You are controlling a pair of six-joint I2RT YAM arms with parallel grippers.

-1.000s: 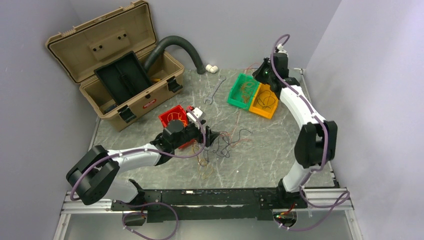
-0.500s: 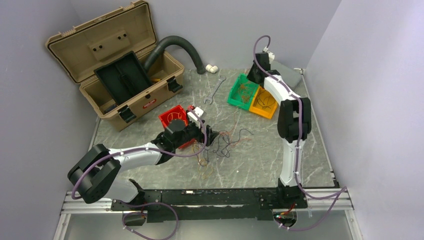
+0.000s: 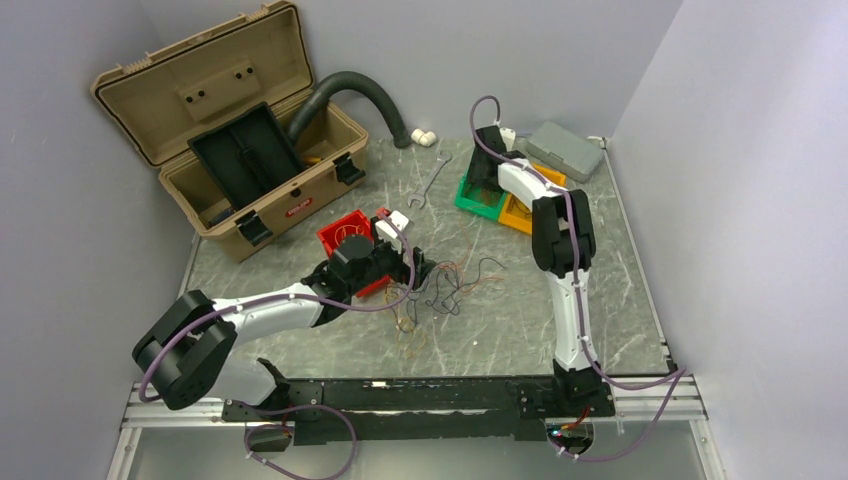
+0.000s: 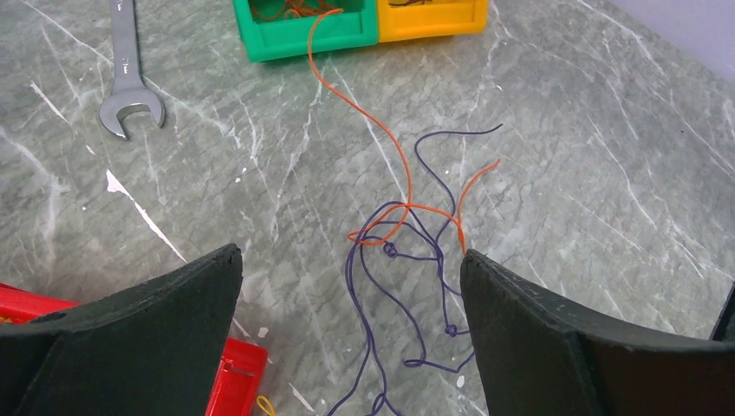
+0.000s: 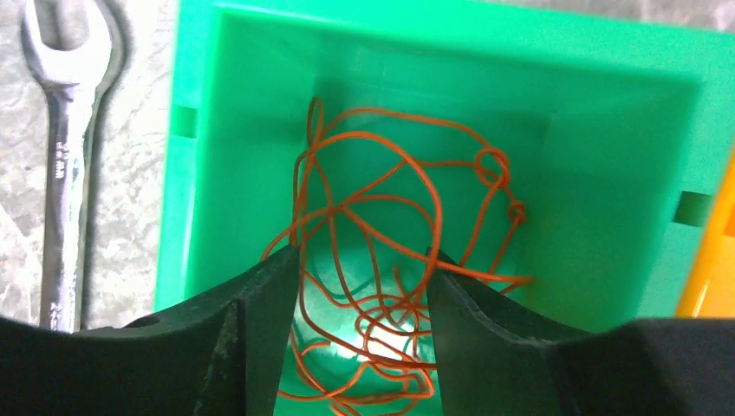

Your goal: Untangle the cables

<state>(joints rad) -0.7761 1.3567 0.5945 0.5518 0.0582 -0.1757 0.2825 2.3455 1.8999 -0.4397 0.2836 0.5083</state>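
The cables (image 3: 445,285) lie as a loose tangle mid-table. In the left wrist view they show as dark purple strands (image 4: 407,286) knotted with one orange wire (image 4: 403,173) that runs up into the green bin (image 4: 295,39). My left gripper (image 3: 425,270) (image 4: 349,256) hovers well above the tangle's left side, open wide and holding nothing. My right gripper (image 3: 482,178) (image 5: 362,256) points down into the green bin (image 5: 607,173). It is open, and a bundle of orange wires (image 5: 394,321) lies loose between and below its fingers.
A yellow bin (image 3: 520,212) adjoins the green bin (image 3: 470,195). A wrench (image 3: 428,182) (image 5: 61,173) lies just left of them. A red bin (image 3: 345,232) sits by my left wrist. An open tan toolbox (image 3: 230,130), a dark hose (image 3: 365,90) and a grey case (image 3: 565,150) stand at the back.
My right arm moved down into the green bin, and its jaws opened. The grey case came into view. The left arm barely moved.
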